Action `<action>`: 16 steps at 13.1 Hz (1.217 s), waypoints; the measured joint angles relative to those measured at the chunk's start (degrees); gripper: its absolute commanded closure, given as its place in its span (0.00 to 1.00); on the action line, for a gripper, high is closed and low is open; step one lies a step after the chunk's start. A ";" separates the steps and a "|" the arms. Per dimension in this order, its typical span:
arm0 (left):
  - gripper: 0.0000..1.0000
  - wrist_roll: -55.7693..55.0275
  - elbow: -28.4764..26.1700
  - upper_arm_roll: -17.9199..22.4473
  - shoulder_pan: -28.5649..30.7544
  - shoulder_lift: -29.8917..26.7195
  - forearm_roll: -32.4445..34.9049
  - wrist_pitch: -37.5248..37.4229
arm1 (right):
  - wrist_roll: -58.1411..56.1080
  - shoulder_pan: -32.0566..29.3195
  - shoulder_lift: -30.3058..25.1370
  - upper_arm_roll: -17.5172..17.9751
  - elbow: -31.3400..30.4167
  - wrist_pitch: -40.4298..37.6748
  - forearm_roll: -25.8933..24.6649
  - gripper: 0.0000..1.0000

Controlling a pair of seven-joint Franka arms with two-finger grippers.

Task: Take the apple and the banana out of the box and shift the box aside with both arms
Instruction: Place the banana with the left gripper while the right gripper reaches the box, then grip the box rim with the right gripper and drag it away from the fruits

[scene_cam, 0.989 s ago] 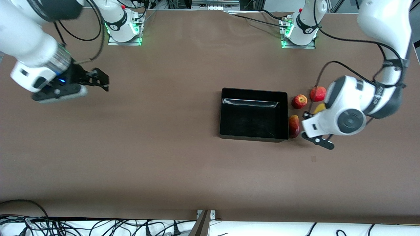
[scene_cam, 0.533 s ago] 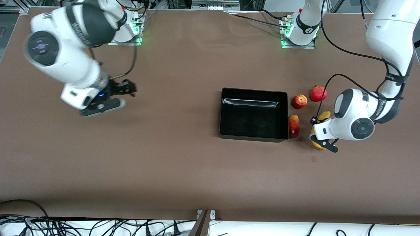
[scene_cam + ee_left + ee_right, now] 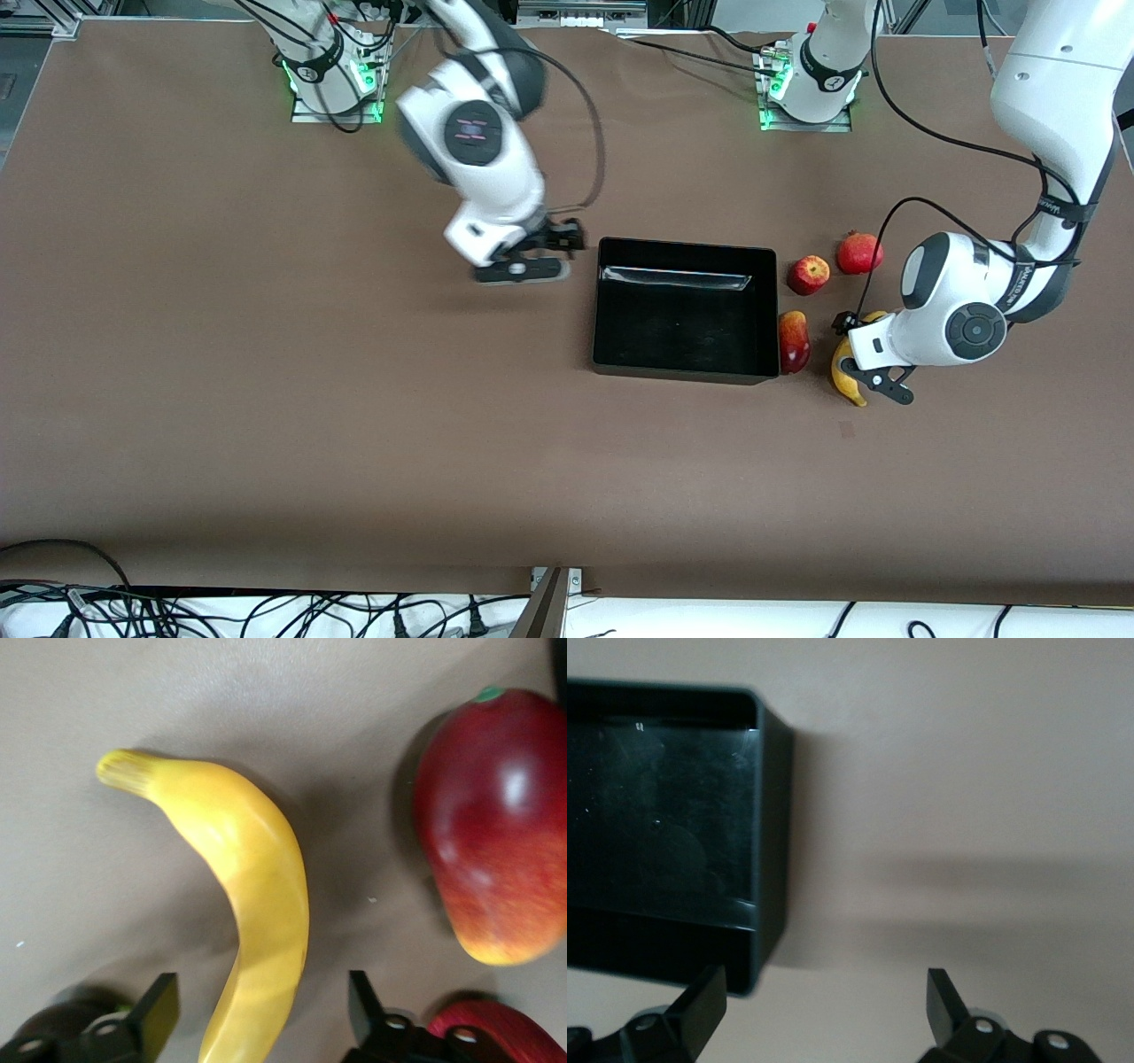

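**Both Grippers Spread: One Beside the Box, One Over the Banana**

While the right gripper (image 3: pixel 551 251) hangs above the table (image 3: pixel 266 399) just beside the box (image 3: pixel 684 309), at the box's ten o'clock corner toward the right arm's end, its jaws stand spread with nothing between them. From the right wrist view, the fingers (image 3: pixel 700 997) frame bare table next to the box's corner wall.

Box: black, open-topped, upright on the table, nothing inside.

At the box's three o'clock wall lies an elongated red fruit (image 3: pixel 794 341) with a yellowish end, touching or almost touching the wall. At its twelve o'clock sits the red apple (image 3: pixel 808 274), and at the apple's two o'clock a darker round red fruit (image 3: pixel 859 252).

Banana (image 3: pixel 844 376): flat on the table, near the elongated fruit, toward the left arm's end.

Left gripper (image 3: pixel 873 372): low over the banana, jaws spread. The left wrist view shows its fingers (image 3: pixel 158 1010) on either side of the banana's lower part, apart from the peel.
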 measured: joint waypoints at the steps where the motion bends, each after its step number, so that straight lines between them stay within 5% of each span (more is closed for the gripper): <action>1: 0.00 -0.33 1.24 -1.06 0.05 -1.50 0.00 -2.60 | 3.28 1.80 2.97 -0.27 1.50 1.95 -1.03 0.00; 4: 0.00 -6.02 6.14 -5.84 0.02 -6.98 -0.08 -13.56 | 8.91 7.02 10.03 -3.26 4.13 8.56 -2.72 0.01; 6: 0.00 -9.85 10.73 -8.75 -0.06 -9.03 -0.09 -20.82 | 9.57 9.01 13.16 -4.66 5.70 9.60 -2.82 0.11; 8: 0.00 -11.05 17.63 -10.93 -0.09 -9.55 -1.46 -29.87 | 9.60 9.67 14.73 -5.20 6.68 9.63 -3.67 0.40; 10: 0.00 -11.59 24.11 -11.30 0.00 -9.70 -5.24 -36.81 | 9.60 9.73 15.43 -5.27 6.84 9.69 -4.54 0.87; 11: 0.00 -11.65 26.41 -11.16 0.24 -9.71 -6.08 -38.81 | 9.60 9.78 15.65 -5.28 6.85 9.81 -4.98 1.00; 14: 0.00 -12.54 29.66 -6.57 -0.75 -11.83 -9.75 -39.66 | 9.31 9.94 15.72 -6.09 7.09 9.90 -5.54 1.00; 16: 0.00 -14.65 27.60 3.86 -5.72 -16.25 -15.84 -35.12 | 8.00 9.91 15.72 -6.65 7.40 9.85 -5.56 1.00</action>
